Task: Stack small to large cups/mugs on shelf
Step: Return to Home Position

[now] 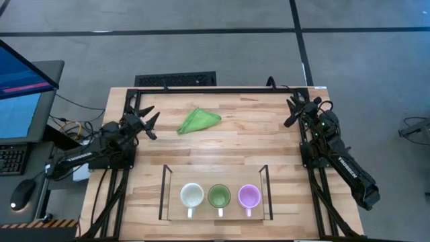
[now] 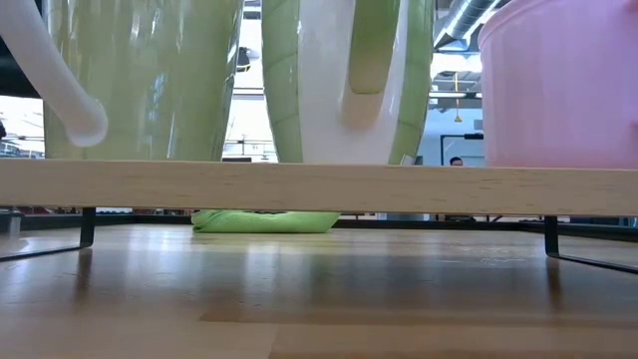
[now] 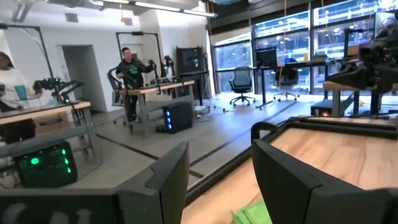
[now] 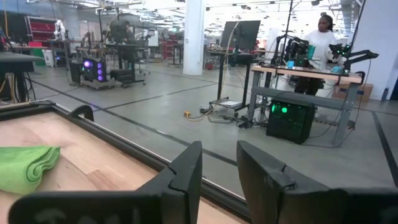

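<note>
mugs stand in a row on the clear top of the shelf [image 1: 205,207], at the near edge of the tabletop [image 1: 235,151]: the white mug [image 1: 192,195] on the left arm's side, the green mug [image 1: 219,195] in the middle and the light purple mug [image 1: 249,196] on the right arm's side. all three are upright, mouths up, just beside one another but not touching, with their handles turned toward the near edge. none sits inside another. a crumpled green cloth [image 1: 199,120] lies on the wood toward the far edge, well apart from the shelf. the left hand [image 1: 150,118] is drawn back over the left side of the tabletop, near the cloth, its fingers partly open with nothing between them. the right hand [image 1: 291,111] is at the far right corner, its fingers parted by a narrower gap and also empty.
</note>
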Controlling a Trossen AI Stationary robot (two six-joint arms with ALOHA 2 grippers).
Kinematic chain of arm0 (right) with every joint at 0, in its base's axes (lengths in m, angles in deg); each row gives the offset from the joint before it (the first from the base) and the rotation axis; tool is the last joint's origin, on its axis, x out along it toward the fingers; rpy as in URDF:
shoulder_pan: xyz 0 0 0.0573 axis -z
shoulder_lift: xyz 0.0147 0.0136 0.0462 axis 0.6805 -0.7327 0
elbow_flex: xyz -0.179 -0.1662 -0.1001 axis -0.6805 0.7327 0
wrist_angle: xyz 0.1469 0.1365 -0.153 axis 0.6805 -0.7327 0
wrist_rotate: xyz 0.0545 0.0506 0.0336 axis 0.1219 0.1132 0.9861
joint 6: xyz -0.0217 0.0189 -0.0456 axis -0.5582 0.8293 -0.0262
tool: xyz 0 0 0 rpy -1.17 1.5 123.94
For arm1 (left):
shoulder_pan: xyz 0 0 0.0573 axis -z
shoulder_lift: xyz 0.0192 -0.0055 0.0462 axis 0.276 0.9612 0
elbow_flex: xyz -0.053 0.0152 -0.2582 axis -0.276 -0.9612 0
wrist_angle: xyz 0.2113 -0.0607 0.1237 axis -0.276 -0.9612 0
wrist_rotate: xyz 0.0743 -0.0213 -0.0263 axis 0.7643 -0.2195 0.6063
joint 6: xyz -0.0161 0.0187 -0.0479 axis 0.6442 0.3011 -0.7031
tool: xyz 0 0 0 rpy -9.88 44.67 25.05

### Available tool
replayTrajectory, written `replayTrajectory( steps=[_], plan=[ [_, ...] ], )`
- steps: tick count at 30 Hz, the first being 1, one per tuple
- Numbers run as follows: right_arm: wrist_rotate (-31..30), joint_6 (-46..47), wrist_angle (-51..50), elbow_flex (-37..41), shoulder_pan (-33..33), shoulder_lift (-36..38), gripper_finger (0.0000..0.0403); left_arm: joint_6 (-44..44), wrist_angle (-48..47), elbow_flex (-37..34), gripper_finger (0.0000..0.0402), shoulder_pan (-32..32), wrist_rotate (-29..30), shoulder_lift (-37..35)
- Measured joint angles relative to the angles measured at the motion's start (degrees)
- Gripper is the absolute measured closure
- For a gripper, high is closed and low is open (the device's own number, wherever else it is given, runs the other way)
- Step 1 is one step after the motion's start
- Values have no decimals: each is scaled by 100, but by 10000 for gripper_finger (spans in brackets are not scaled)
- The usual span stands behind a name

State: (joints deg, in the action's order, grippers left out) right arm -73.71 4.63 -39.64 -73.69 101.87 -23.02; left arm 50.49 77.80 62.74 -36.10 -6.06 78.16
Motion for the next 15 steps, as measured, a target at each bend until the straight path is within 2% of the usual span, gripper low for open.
replayTrajectory(
  steps=[7, 15],
  plan=[
    [0, 0, -1, 0, 0, 0, 280, 241, -78, 0, 235, 1, -3, -2],
    [2, 0, 0, 0, 0, 0, 280, 27, -120, 0, 235, 1, -3, 0]
  ],
)
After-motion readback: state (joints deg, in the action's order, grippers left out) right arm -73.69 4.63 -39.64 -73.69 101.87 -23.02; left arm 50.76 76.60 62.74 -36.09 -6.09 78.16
